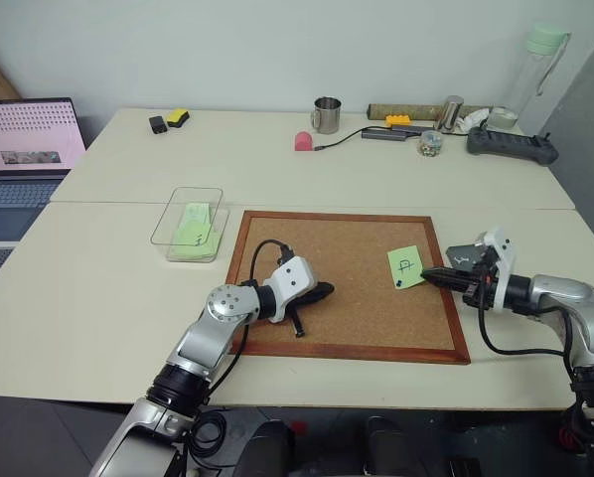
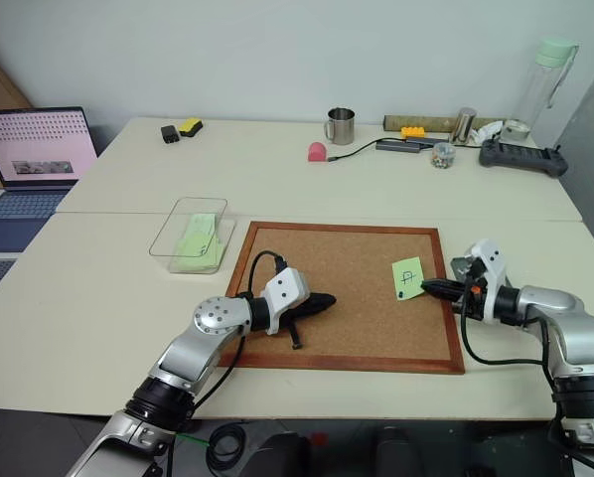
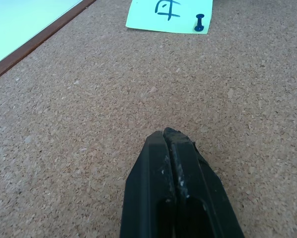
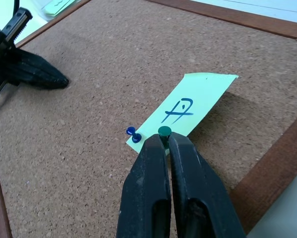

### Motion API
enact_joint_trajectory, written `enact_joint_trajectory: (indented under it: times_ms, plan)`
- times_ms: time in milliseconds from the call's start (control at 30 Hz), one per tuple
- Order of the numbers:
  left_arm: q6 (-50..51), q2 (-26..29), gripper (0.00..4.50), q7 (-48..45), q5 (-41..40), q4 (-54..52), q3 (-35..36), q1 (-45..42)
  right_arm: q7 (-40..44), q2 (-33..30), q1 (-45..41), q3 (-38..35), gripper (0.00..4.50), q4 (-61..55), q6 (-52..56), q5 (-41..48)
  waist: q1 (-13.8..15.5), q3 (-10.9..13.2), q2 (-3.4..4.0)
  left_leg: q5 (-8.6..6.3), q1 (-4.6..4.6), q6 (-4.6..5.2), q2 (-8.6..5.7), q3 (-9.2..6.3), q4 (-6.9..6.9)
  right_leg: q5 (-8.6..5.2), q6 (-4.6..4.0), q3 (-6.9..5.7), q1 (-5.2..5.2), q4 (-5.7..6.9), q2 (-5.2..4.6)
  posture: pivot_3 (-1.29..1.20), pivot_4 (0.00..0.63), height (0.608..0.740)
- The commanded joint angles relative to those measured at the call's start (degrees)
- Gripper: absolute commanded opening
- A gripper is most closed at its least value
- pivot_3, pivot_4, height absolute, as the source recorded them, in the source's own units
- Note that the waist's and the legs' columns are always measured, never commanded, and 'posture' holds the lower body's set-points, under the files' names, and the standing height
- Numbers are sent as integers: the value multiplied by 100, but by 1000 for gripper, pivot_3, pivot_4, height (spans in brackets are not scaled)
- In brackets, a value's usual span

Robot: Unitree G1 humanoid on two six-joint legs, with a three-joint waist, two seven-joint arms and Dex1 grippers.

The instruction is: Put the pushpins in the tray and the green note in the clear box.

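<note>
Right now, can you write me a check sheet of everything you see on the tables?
Surface: cork board with a wooden frame lies on pale tables.
Job's things: green note on the cork, a blue pushpin stuck at its corner; a green pushpin pinched by the right hand; clear box holds green notes; tray not made out.
Clutter: metal mug, pink object, jar, bottle.
Hands: left hand shut, held empty over the cork; right hand shut on the green pushpin.
Cables: black cable beside the mug.
Surroundings: laptop, open, on the left.
</note>
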Motion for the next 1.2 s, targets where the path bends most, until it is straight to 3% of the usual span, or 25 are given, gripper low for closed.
enact_joint_trajectory:
  times_ms: [33,200,400,667,733,1033,1200]
  plan:
    - [107,106,0,-72,170,143,-143,174,-97,2,-57,-365,30,-193,102,260,-1,0,0,0,0,0,0,0,0,0,0,0,0,0,0,0,150,740]
    - [112,111,0,-64,166,130,-149,189,-292,-3,-119,-567,30,-125,155,335,-4,0,0,0,1,0,1,2,0,0,0,1,0,1,0,0,150,740]
    - [92,100,0,-56,162,163,-146,179,-869,-291,-371,-716,30,606,-238,-249,-6,0,1,0,1,0,0,4,0,0,0,2,0,0,0,0,150,740]
    - [59,75,0,-63,168,219,-164,141,-969,-638,-536,-344,30,1323,-432,-921,-11,-2,3,0,2,1,1,18,0,0,0,2,0,2,0,0,150,740]
    - [57,77,0,-60,171,218,-165,142,-945,-626,-535,-346,244,1327,-435,-940,-13,-2,4,0,2,1,0,20,0,0,0,3,1,2,1,0,150,740]
    - [62,80,0,-71,167,220,-169,139,-770,-706,-524,-472,2022,1110,-413,-843,-11,-2,4,0,1,1,0,18,0,0,0,3,1,2,0,0,150,740]
    - [43,84,0,-88,157,240,-160,124,-30,-934,-263,-264,2973,45,-545,-657,-12,-5,9,0,0,1,0,16,0,0,0,3,0,2,0,0,150,740]
